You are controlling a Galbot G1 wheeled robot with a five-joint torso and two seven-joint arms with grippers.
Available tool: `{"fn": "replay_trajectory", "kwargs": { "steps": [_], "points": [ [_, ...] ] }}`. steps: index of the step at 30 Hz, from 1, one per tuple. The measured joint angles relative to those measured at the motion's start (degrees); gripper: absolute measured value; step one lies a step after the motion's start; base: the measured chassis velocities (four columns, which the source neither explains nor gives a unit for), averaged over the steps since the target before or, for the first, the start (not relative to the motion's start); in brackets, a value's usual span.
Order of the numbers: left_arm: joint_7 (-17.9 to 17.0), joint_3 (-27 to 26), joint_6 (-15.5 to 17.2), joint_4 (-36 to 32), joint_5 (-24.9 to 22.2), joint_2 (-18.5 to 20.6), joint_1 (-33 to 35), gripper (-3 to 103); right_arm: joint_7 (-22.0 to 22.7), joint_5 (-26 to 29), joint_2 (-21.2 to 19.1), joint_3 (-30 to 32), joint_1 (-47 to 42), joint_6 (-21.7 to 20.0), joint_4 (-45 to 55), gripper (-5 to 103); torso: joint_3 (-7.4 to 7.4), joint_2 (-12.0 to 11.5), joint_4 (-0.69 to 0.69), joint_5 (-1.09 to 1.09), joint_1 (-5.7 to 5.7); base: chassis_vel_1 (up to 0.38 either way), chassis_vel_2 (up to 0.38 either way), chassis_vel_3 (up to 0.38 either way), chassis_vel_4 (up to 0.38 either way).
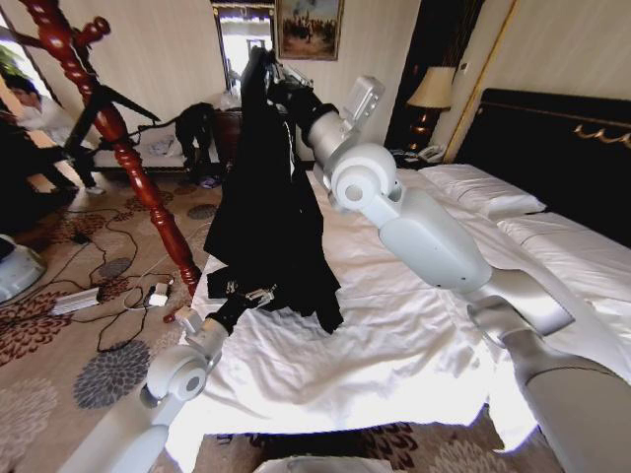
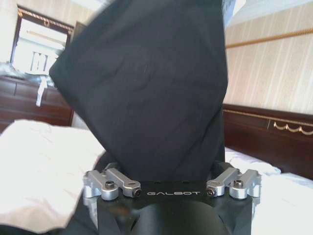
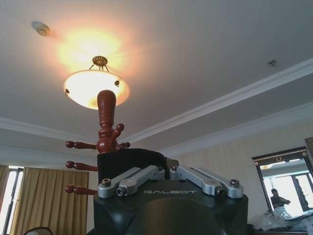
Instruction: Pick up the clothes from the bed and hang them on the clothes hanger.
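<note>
the right gripper [image 1: 268, 71] was clenched on the coat [image 1: 264, 212] at its top, holding it hanging over the bed [image 1: 394, 345]. the left gripper [image 1: 258, 294] was closing on the hem, beside the stand [image 1: 118, 128].

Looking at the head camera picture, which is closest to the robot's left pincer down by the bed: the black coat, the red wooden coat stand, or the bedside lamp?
1. The black coat: its hem hangs right at the left pincer.
2. The coat stand: off to the left, on the carpet.
3. The lamp: far back, beside the headboard.
</note>
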Motion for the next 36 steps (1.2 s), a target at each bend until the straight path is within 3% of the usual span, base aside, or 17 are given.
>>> {"fn": "replay_trajectory", "kwargs": {
  "steps": [2, 8, 12, 14, 15, 17, 21, 23, 26, 29, 33, 36],
  "points": [
    [0.1, -0.9, -0.4, -0.3, 0.1, 0.4, 0.7, 83, 0.3, 0.0, -0.3, 0.0, -0.4, 0.0, 0.2, 0, 0.00, 0.0, 0.00, 0.00, 0.00, 0.000, 0.000, 0.000, 0.000],
    [0.4, -2.8, -1.3, -0.8, 0.3, 1.3, 1.8, 67, 0.5, -0.2, -0.2, 0.2, -0.8, 0.0, 0.1, 0, 0.00, 0.0, 0.01, 0.00, 0.00, 0.000, 0.000, 0.000, 0.000],
    [1.4, -4.6, -1.8, -1.5, -0.3, 2.5, 2.8, 45, 0.7, -0.6, -0.1, 0.5, -1.3, -0.1, -0.2, 0, 0.00, 0.0, 0.01, -0.01, 0.00, 0.000, 0.000, 0.000, 0.000],
    [1.6, -5.3, -1.9, -1.7, -0.7, 2.8, 3.0, 45, 0.8, -0.8, -0.2, 0.6, -1.6, 0.0, -0.3, 0, 0.00, 0.0, 0.01, -0.01, 0.00, 0.000, 0.000, 0.000, 0.000],
    [1.6, -6.7, -1.9, -2.2, -1.2, 3.5, 3.1, 34, 0.9, -1.0, -0.7, 1.0, -2.1, -0.1, -0.4, 0, 0.00, 0.0, 0.02, -0.01, 0.00, 0.000, 0.000, 0.000, 0.000],
    [1.5, -7.3, -2.0, -2.4, -1.4, 3.8, 3.0, 34, 0.9, -1.0, -0.9, 1.1, -2.4, -0.1, -0.4, 0, 0.00, 0.0, 0.01, -0.01, 0.00, 0.000, 0.000, 0.000, 0.000],
    [0.9, -11.3, -2.3, -3.2, -3.3, 7.3, 3.2, 13, 1.4, -1.4, -3.5, 2.8, -5.2, -0.1, -0.6, 0, 0.00, 0.0, -0.01, 0.00, 0.00, 0.000, 0.000, 0.000, 0.000],
    [0.8, -11.6, -2.3, -3.3, -3.6, 7.6, 3.2, 13, 1.5, -1.6, -3.8, 3.1, -5.6, -0.1, -0.6, 0, 0.00, 0.0, 0.00, 0.00, 0.00, 0.000, 0.000, 0.000, 0.000],
    [0.7, -13.9, -2.4, -4.8, -4.6, 9.5, 2.8, 1, 2.0, -2.4, -6.1, 4.5, -8.8, -0.2, -1.0, 0, 0.00, 0.0, 0.01, 0.00, 0.00, 0.000, 0.000, 0.000, 0.000],
    [0.5, -15.6, -2.4, -5.8, -5.9, 10.8, 1.7, 0, 2.7, -2.6, -7.4, 5.7, -10.9, -0.4, -1.2, 0, 0.00, 0.0, 0.00, 0.00, 0.00, 0.000, 0.000, 0.000, 0.000],
    [-0.2, -20.5, -2.2, -7.2, -10.6, 13.9, -1.3, 0, 3.2, -3.0, -9.9, 8.1, -14.4, -0.4, -1.1, 0, 0.00, 0.0, 0.00, 0.01, 0.00, 0.000, 0.000, 0.000, 0.000],
    [-0.6, -25.4, -1.8, -7.2, -17.8, 18.5, -6.4, 0, 2.8, -4.3, -13.0, 10.7, -18.9, -0.4, 0.5, 0, 0.00, 0.0, -0.02, 0.01, 0.00, 0.000, 0.000, 0.000, 0.000]
  ]
}}
